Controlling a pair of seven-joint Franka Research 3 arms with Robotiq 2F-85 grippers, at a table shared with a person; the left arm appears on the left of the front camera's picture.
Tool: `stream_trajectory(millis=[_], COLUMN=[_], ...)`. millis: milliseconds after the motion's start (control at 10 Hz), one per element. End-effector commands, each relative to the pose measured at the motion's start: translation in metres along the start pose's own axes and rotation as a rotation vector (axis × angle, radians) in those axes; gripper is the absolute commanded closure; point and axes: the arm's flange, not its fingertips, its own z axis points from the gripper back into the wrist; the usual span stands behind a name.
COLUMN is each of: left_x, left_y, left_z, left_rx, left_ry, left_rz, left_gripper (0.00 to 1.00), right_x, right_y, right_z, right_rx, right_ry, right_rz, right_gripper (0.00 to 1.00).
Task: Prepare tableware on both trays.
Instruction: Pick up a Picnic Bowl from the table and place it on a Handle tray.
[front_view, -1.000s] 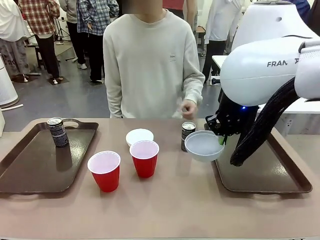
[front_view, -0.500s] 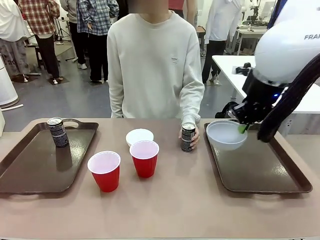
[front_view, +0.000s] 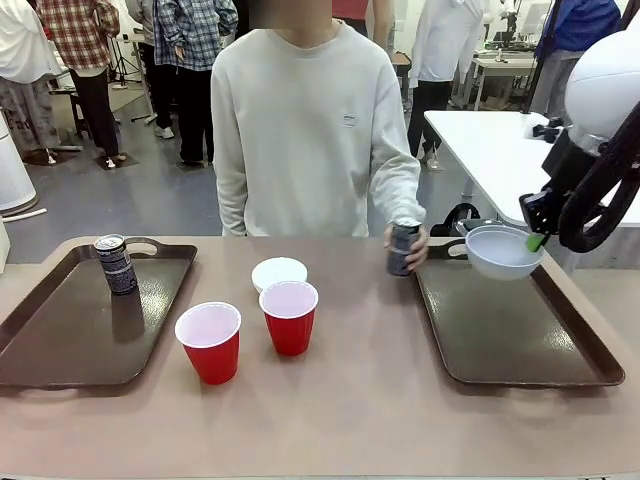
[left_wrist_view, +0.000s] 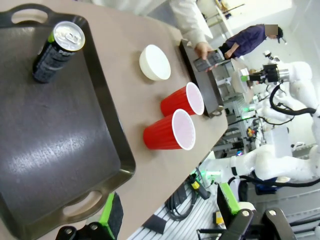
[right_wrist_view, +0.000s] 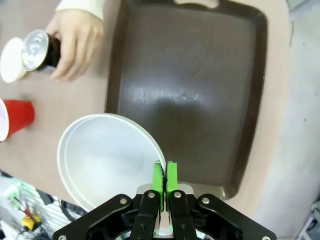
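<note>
Front view, reading from your left: the left tray (front_view: 60, 340) lies on the table (front_view: 350, 420) with one dark can (front_view: 116, 264) standing upright in its far corner, silver top up. In the left wrist view the left gripper (left_wrist_view: 167, 210) hangs above that tray's near edge with its green pads (left_wrist_view: 107, 215) spread wide and nothing between them. Moving toward the middle, you have the first red cup (front_view: 209, 342) and the second red cup (front_view: 289, 317) upright on the bare table, close together but apart, both showing empty pale insides. Just beyond the second cup sits a white bowl (front_view: 279, 272), also on the table; you cannot tell from here which way up it is. Further right, the person's hand (front_view: 412, 243) is wrapped around the other can (front_view: 402, 246), just beside the far left corner of the right tray (front_view: 520, 340); whether it touches the table is unclear. That tray's floor is bare. High over it the right gripper (front_view: 537, 240) has the second bowl (front_view: 503, 252), and in the right wrist view you see its pads pinched tight on the rim, the bowl empty.
</note>
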Motion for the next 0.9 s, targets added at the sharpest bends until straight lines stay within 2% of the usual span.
stream_trajectory(millis=[0,200,300,400,500,800], left_x=[0.0,0.0,0.0,0.0,0.0,0.0], left_y=[0.0,0.0,0.0,0.0,0.0,0.0], left_z=[0.001,0.001,0.001,0.001,0.001,0.001], left_rx=[-0.011,-0.011,-0.011,-0.011,-0.011,-0.011], left_ry=[-0.013,-0.013,-0.013,-0.013,-0.013,-0.013], left_rz=[-0.001,-0.001,-0.001,-0.001,-0.001,-0.001], left_gripper=[0.0,0.0,0.0,0.0,0.0,0.0], right_x=[0.007,-0.005,-0.063,-0.114,-0.13,-0.122], right_y=[-0.013,-0.015,-0.001,0.008,0.004,-0.008], right_z=[0.0,-0.01,-0.011,-0.001,0.009,0.001], right_rx=[-0.004,-0.02,-0.059,-0.047,-0.038,-0.011], right_ry=[-0.029,-0.025,0.026,0.002,-0.031,-0.01], right_rz=[-0.044,-0.045,-0.015,0.08,0.072,-0.001], right_gripper=[0.96,0.96,0.96,0.96,0.96,0.96])
